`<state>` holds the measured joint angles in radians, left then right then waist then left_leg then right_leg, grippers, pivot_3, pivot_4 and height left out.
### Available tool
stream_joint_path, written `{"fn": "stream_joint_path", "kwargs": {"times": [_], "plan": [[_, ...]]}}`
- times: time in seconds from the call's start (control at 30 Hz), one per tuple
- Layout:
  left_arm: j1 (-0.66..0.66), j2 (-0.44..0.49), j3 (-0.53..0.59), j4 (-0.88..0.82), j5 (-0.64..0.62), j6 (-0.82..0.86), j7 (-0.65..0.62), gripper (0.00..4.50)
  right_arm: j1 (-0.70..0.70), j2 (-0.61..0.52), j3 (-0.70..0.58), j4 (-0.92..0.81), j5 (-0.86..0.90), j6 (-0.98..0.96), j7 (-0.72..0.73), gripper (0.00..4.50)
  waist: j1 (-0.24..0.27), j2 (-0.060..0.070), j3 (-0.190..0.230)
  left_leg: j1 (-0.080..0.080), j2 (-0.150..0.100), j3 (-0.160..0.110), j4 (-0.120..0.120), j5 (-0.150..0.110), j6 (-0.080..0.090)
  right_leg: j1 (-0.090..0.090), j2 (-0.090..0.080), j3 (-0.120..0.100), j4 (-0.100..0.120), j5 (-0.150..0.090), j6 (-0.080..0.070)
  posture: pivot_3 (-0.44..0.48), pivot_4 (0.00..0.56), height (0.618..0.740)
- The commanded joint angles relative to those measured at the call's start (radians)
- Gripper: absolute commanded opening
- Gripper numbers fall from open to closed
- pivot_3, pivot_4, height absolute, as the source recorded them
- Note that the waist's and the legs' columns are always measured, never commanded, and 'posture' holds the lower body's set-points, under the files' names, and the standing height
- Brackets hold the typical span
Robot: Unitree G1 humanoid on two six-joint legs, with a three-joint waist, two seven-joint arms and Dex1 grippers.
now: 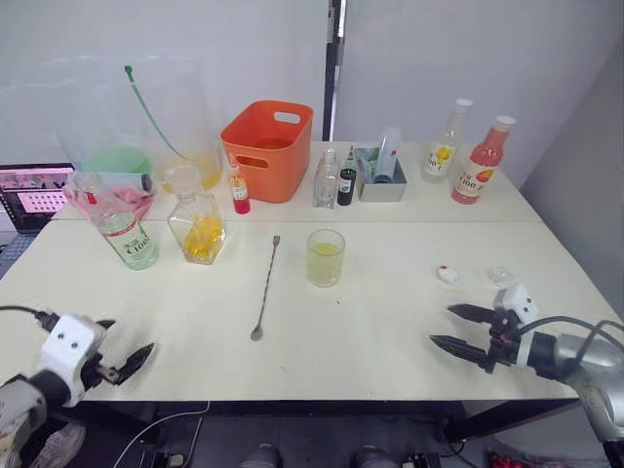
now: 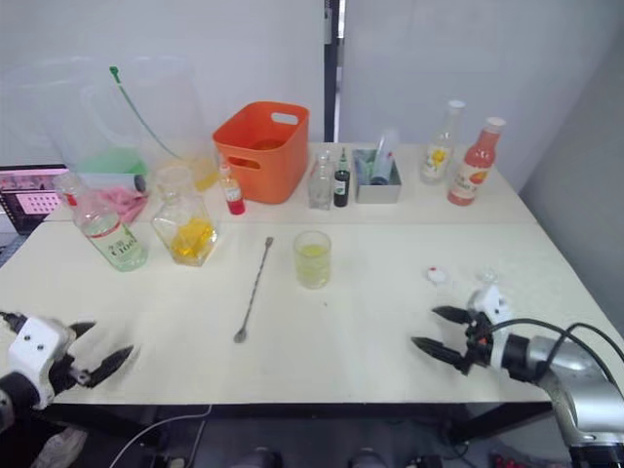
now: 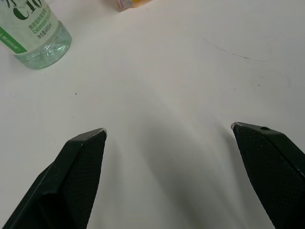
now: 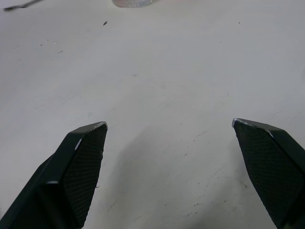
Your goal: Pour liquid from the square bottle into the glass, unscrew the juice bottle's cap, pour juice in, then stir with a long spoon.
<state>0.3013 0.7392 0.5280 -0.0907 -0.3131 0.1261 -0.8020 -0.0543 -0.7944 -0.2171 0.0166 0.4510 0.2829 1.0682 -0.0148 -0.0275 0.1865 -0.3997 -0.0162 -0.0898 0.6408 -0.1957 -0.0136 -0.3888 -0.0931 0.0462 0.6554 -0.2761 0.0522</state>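
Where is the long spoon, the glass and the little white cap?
long spoon [image 1: 265,288], left eye view, middle of its thin handle.
glass [image 1: 326,257], left eye view, its side wall with yellow drink inside.
cap [image 1: 448,275], left eye view, its top, on the table.

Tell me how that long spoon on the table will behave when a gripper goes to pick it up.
The long spoon is thin bare metal lying flat on the table, so it will probably be hard to get fingers under and may slip. It looks stiff, not floppy. Gripped at one end, its length would likely make it swing or tilt.
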Motion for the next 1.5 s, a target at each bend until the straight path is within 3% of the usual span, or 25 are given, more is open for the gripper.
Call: {"fn": "stream_joint_path", "kwargs": {"times": [0.03,0.43,0.7,0.93,1.2,1.33,1.5], "plan": [[-0.001,0.009,0.036,0.015,-0.066,-0.015,-0.066,4.48,0.012,-0.002,-0.047,-0.012,-0.003,-0.045,-0.01,4.5,0.0,0.0,0.0,0.0,0.0,0.0,0.0,0.0,0.0,0.0,0.0,0.0,0.0,0.0,0.0,0.0,0.15,0.74],[-0.048,0.015,0.008,-0.044,-0.142,0.104,-0.072,4.48,0.035,-0.009,-0.062,-0.029,-0.023,-0.076,-0.04,4.5,0.0,0.0,0.0,0.0,0.0,0.001,0.0,-0.001,0.0,0.0,-0.001,0.0,0.0,0.0,0.0,0.0,0.15,0.74],[-0.06,-0.041,-0.027,-0.197,-0.158,0.197,0.02,4.48,-0.07,-0.043,-0.084,-0.259,0.27,0.197,0.025,4.5,-0.006,0.001,0.0,0.0,0.0,0.001,0.0,-0.001,0.0,0.0,0.0,0.001,0.0,0.0,0.0,0.0,0.15,0.74],[-0.047,-0.112,-0.054,-0.391,-0.236,0.332,0.128,4.48,-0.153,-0.111,-0.045,-0.293,0.321,0.278,0.098,4.5,0.005,0.0,0.0,-0.001,-0.001,0.001,0.0,-0.001,0.0,0.0,-0.002,0.0,-0.001,0.0,0.001,0.0,0.15,0.74],[-0.231,-0.219,-0.305,-0.555,-0.142,0.542,0.437,4.48,-0.21,-0.106,0.001,-0.282,0.291,0.281,0.098,4.5,0.007,0.0,0.0,-0.001,-0.001,0.001,0.001,-0.001,0.0,0.0,-0.001,0.0,-0.001,0.0,0.001,0.0,0.15,0.74],[-0.357,-0.269,-0.447,-0.522,-0.051,0.678,0.566,4.48,-0.213,-0.108,0.009,-0.285,0.285,0.284,0.096,4.5,0.007,0.0,-0.001,-0.002,-0.002,0.0,0.002,-0.001,0.0,0.0,-0.001,0.0,0.0,0.0,0.002,0.0,0.15,0.74],[-0.456,-0.356,-0.566,-0.459,0.056,0.712,0.672,4.48,-0.213,-0.11,0.004,-0.291,0.253,0.267,0.085,4.5,0.001,0.0,-0.001,-0.002,-0.001,0.0,0.002,-0.001,0.0,-0.001,0.0,0.0,0.0,0.0,0.002,0.0,0.15,0.74]]}}
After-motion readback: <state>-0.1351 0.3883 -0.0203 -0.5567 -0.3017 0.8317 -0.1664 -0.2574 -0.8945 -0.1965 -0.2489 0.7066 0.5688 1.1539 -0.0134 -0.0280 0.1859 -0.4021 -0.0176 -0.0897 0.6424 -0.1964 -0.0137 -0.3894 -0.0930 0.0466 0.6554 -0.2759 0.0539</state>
